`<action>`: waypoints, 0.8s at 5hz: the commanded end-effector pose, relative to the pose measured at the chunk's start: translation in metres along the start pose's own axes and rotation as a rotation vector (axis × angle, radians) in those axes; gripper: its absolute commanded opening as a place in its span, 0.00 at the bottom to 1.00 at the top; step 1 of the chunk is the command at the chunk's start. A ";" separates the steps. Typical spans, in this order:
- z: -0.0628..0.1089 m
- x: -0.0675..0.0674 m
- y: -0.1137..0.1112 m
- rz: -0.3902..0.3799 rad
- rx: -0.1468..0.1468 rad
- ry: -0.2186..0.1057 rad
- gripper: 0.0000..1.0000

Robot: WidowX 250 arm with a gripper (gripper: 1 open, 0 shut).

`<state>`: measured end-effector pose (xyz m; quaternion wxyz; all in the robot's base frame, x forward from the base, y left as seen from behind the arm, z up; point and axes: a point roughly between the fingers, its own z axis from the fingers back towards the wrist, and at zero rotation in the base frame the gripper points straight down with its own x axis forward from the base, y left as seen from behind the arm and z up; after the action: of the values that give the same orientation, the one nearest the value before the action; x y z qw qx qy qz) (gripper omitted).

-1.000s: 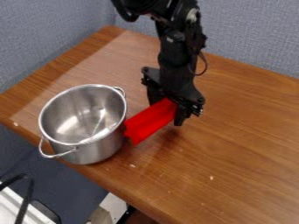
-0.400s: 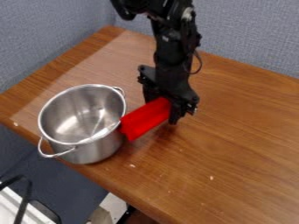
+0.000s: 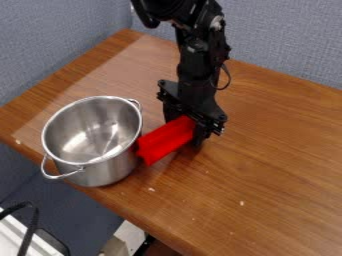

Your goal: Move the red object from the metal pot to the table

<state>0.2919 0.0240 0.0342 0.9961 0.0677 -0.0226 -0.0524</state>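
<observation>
The red object point(image 3: 163, 143) is a bright red elongated block, lying low over the table point(image 3: 267, 170) just right of the metal pot point(image 3: 91, 140). My gripper point(image 3: 191, 128) points straight down and is shut on the block's right end. The block's left end reaches close to the pot's wall; whether it touches the pot or rests on the wood I cannot tell. The shiny steel pot stands upright at the left with nothing visible inside it.
The brown wood table's front edge point(image 3: 174, 225) runs diagonally just below the pot and block. A grey wall rises behind the table. A dark cable point(image 3: 20, 225) hangs at the lower left, off the table.
The gripper and the red block have shifted slightly left and down toward the table surface. The pot has shifted slightly left.
</observation>
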 end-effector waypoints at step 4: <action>0.020 0.028 -0.021 0.017 0.035 -0.027 0.00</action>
<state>0.3070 0.0016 0.0380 0.9962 0.0790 -0.0112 -0.0345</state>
